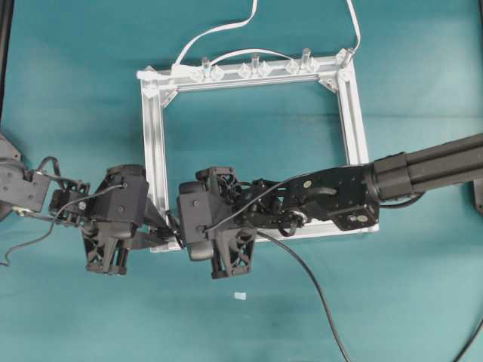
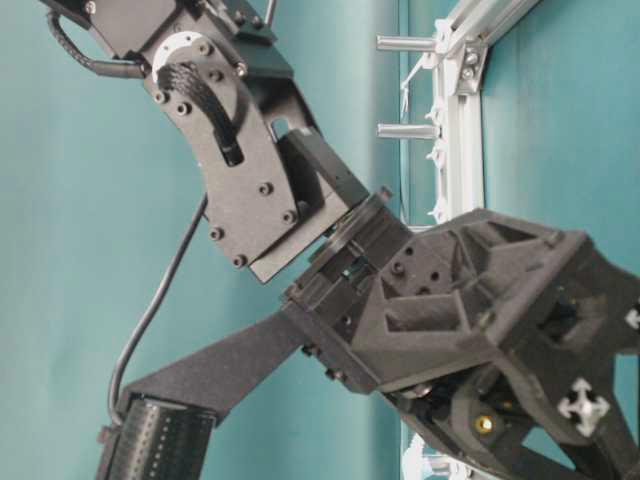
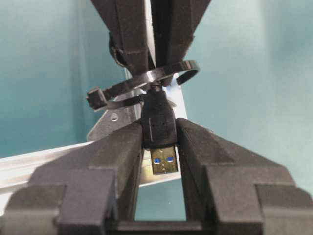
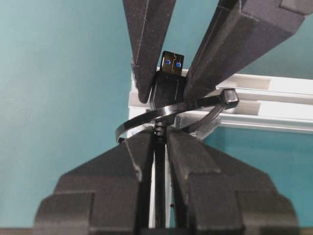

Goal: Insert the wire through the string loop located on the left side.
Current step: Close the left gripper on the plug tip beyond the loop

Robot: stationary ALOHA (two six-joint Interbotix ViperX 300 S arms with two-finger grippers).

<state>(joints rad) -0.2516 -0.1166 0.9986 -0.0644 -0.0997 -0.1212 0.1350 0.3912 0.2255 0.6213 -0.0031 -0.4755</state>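
- Two grippers are meeting nose to nose at the bottom-left corner of the frame [image 1: 155, 136], right where the loop [image 3: 161, 78] is sitting.
- Left gripper [image 3: 159, 134] is clamping its pads on the black plug body of the wire [image 3: 159, 122]; the silver tip is poking out toward its wrist cam.
- Right gripper [image 4: 160, 142] is pinching together on the thin cable part of the wire, just on the other side of the loop.
- So the loop is sitting between the two grippers, circling the wire right at the plug's back end. Looks to me like the plug is already through.
- Key bit: the wire's long axis is running straight from one gripper to the other, lined up with both sets of fingers and crossing the loop's opening roughly square-on.
- My guess for the next move: the right one lets go and the left one pulls the plug away from the loop, along that same line, dragging cable through.
- Risk I'm seeing: pulling sideways could snag or bend the loop.
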